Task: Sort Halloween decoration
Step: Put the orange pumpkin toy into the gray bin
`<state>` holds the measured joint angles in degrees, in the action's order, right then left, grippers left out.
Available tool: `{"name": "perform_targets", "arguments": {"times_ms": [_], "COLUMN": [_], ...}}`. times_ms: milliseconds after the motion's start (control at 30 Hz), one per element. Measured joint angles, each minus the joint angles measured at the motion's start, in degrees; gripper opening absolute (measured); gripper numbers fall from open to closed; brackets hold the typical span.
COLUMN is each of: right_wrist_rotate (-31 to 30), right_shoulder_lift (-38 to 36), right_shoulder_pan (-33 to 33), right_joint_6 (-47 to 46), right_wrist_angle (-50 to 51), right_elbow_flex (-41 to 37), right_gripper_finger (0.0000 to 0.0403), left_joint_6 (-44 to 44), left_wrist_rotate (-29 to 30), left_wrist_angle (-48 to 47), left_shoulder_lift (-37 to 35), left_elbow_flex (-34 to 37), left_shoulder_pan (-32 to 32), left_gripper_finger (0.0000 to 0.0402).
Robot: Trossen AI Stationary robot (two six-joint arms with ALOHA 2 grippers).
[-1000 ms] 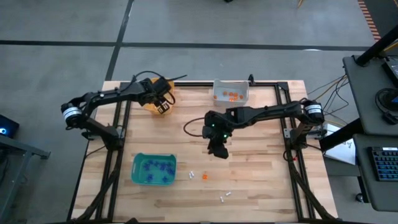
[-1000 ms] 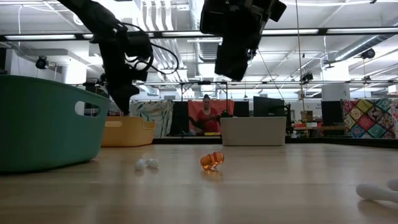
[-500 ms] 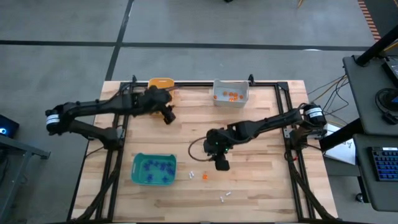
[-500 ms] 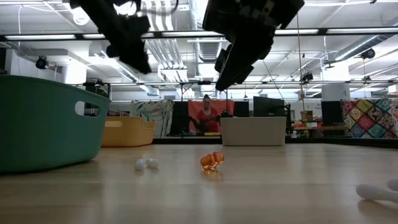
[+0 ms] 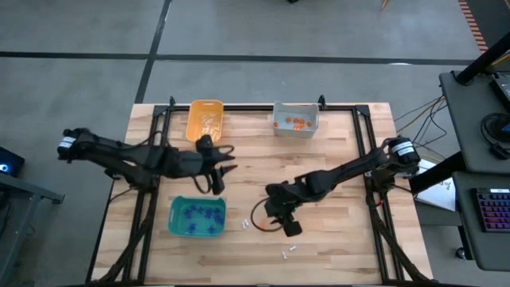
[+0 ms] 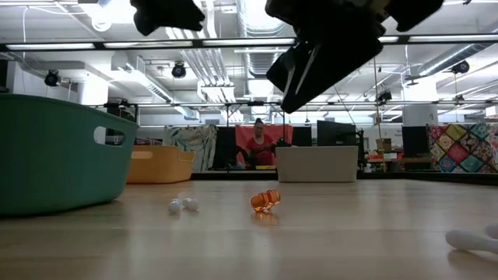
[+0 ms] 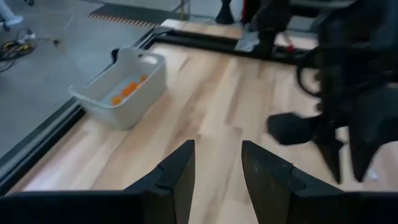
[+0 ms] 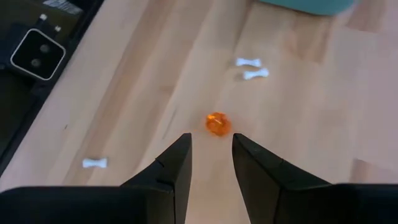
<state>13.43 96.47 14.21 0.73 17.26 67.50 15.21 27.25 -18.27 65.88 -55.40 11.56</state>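
left arm stretched low across the wooden table (image 5: 335, 159), elbow bent, left gripper (image 5: 225, 159) just beyond the far rim of the teal bin (image 5: 197, 218); fingers (image 7: 177, 177) parted with a narrow gap, bare wood between them, holding nothing. right arm reaching in from the table's right edge, folded down near the middle, right gripper (image 5: 292, 228) to the right of the teal bin and hanging above the table; fingers (image 8: 177, 163) slightly apart, empty, nothing touched. just ahead of those tips, a small roundish orange trinket (image 8: 217, 123) (image 6: 265, 201), glossy and translucent, lying on the planks right of the teal bin. two tiny white bone-shaped pieces (image 8: 251, 68) between it and the teal bin, another white piece (image 8: 94, 163) farther away from the bin. blue spiky pieces (image 5: 199, 215) inside the smooth plastic teal bin. orange pieces (image 5: 298, 123) in the grey bin (image 5: 296, 129) at the far edge; yellow-orange bin (image 5: 205, 119) beside it.
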Motion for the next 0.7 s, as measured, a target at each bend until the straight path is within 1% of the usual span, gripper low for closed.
{"name": "perform_targets", "arguments": {"times_ms": [167,300,367,500,600,700], "right_wrist_rotate": [-0.1,-1.6,-2.0,-4.8,-4.8,-4.6], "right_shoulder_lift": [1.7,3.1,3.2,3.8,4.9,6.8], "right_shoulder_pan": [1.6,2.4,2.4,2.4,2.4,2.4], "right_joint_6": [0.4,0.4,0.3,-0.3,0.7,1.4], "right_wrist_angle": [-7.1,-11.9,-12.5,-13.7,-16.0,-17.9], "right_elbow_flex": [-2.8,-4.9,-5.7,-5.9,-5.8,-5.9], "right_gripper_finger": [0.0107,0.0112,0.0124,0.0162,0.0188,0.0202], "left_joint_6": [2.4,2.5,2.5,3.3,3.4,3.4], "left_wrist_rotate": [4.4,6.8,7.2,8.4,8.8,9.4], "left_wrist_angle": [2.9,5.4,6.7,7.3,7.2,7.3], "left_shoulder_lift": [1.1,2.7,3.6,5.0,5.5,5.8], "left_elbow_flex": [0.0,0.0,0.0,0.0,0.0,0.0], "left_shoulder_pan": [6.7,10.4,11.5,12.7,13.0,13.1], "left_gripper_finger": [0.0115,0.0115,0.0115,0.0115,0.0115,0.0115]}}
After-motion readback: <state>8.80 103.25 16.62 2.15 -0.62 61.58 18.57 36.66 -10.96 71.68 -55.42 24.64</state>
